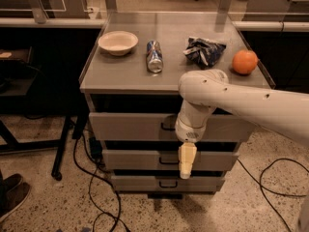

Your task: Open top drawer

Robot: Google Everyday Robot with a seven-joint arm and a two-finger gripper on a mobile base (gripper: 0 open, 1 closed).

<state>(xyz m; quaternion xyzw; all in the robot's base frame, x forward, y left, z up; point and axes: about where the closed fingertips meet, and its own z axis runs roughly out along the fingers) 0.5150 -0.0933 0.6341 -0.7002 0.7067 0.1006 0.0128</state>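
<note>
While the gripper (187,161) hangs pointing down in front of the middle drawer (135,159), the top drawer (130,126) sits just under the tabletop (120,76).
Can't tell how open it is; nothing seen in its grip.

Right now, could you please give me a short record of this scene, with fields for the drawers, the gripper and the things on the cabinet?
top drawer: widest grey front, just under the cabinet top; no interior in view
handle: dark bar, partly behind the arm
middle drawer: narrower front, below the top one
bottom drawer: lowest front
gripper: points down in front of the middle drawer, below the top drawer's handle
cabinet top: bowl, can lying on its side, crumpled bag, orange
</note>
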